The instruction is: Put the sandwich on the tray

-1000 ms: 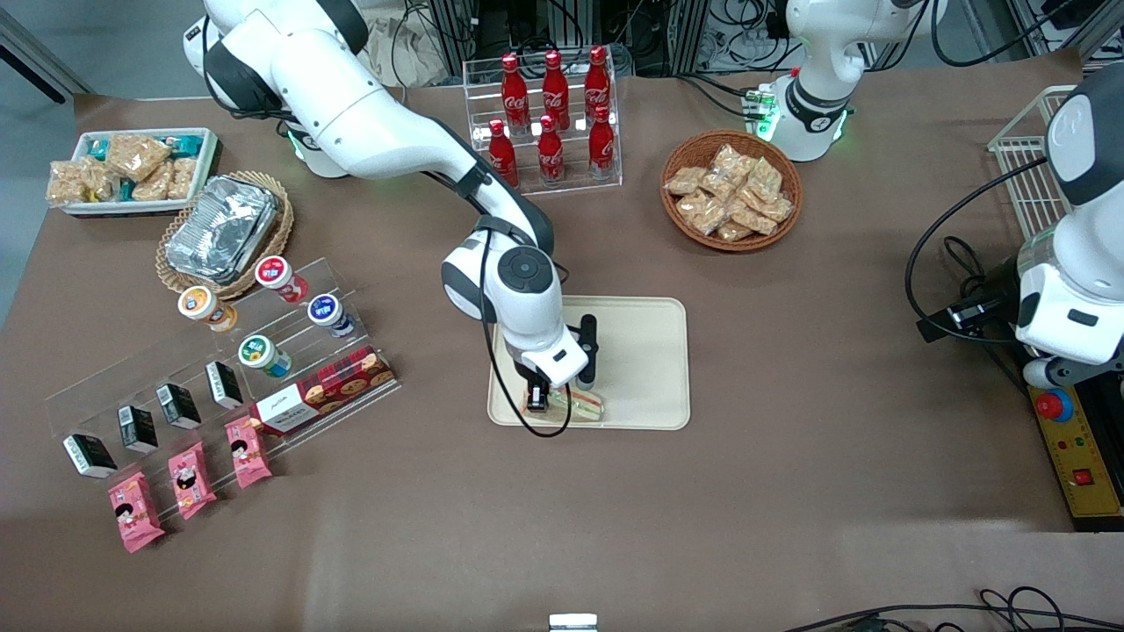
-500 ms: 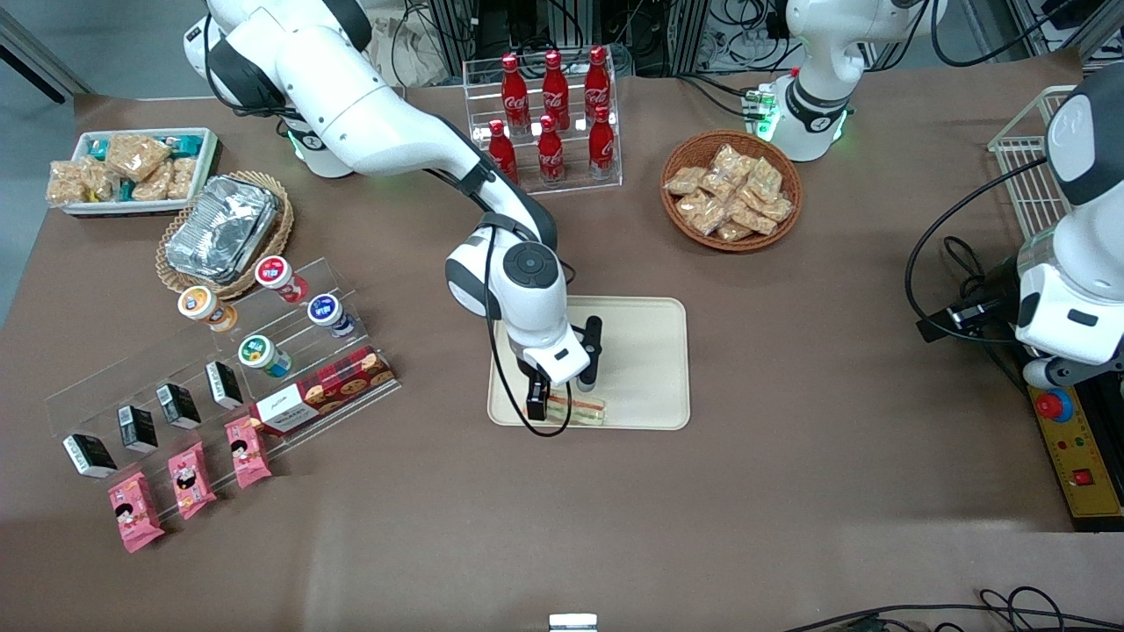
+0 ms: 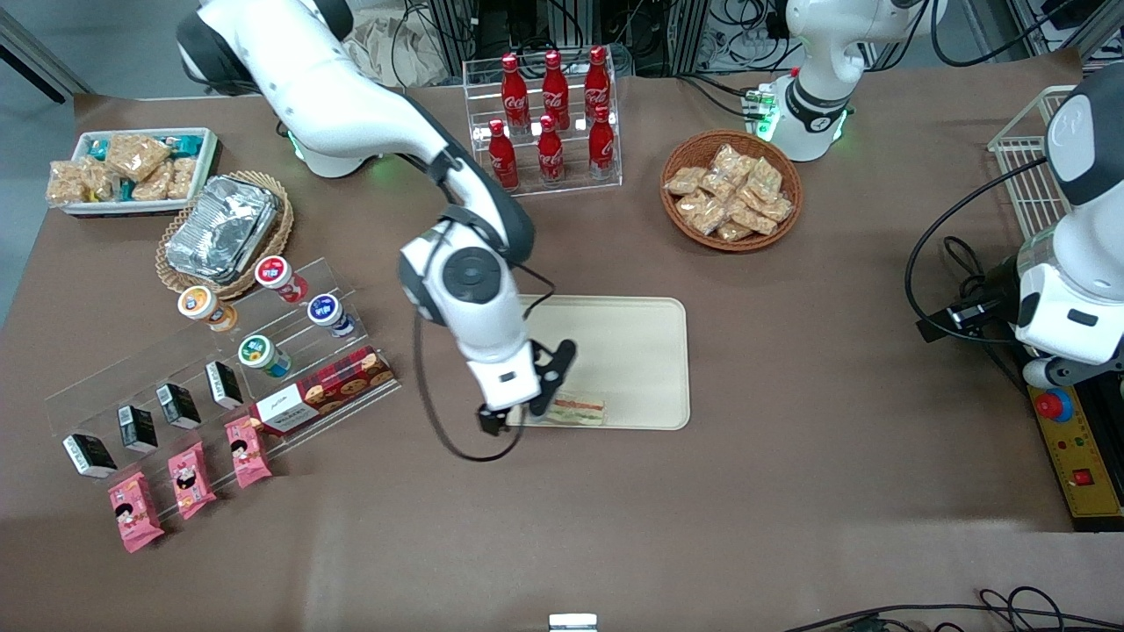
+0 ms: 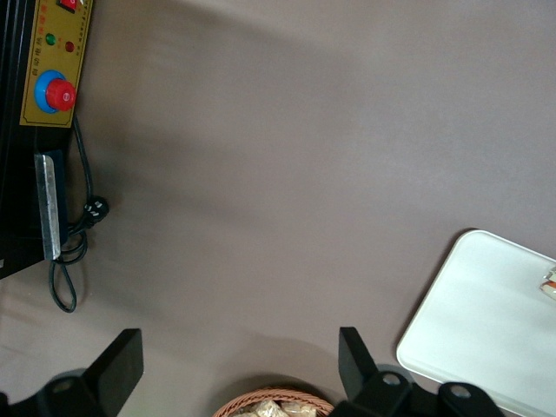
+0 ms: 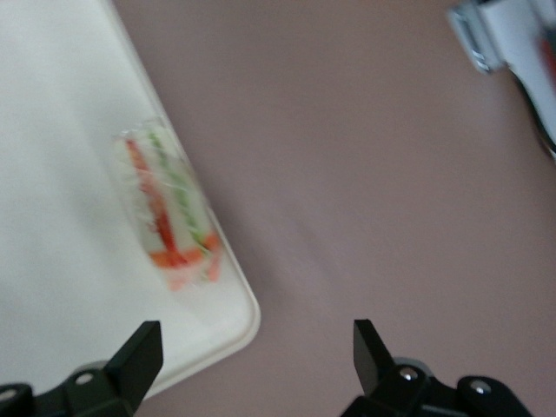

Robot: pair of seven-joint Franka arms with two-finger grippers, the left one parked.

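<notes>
Brown-covered table (image 3: 790,491) carried the large cream rectangular tray (image 3: 641,351), where the clear-wrapped triangular sandwich (image 3: 575,409) lay along its camera-side rim, just beside the raised, empty, spread pincer (image 3: 514,420).

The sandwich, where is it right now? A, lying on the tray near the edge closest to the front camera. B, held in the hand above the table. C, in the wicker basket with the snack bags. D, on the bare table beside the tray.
A: the sandwich lies flat on the tray by its camera-side rim, and the open hand holds nothing, up over the tray's corner.
</notes>
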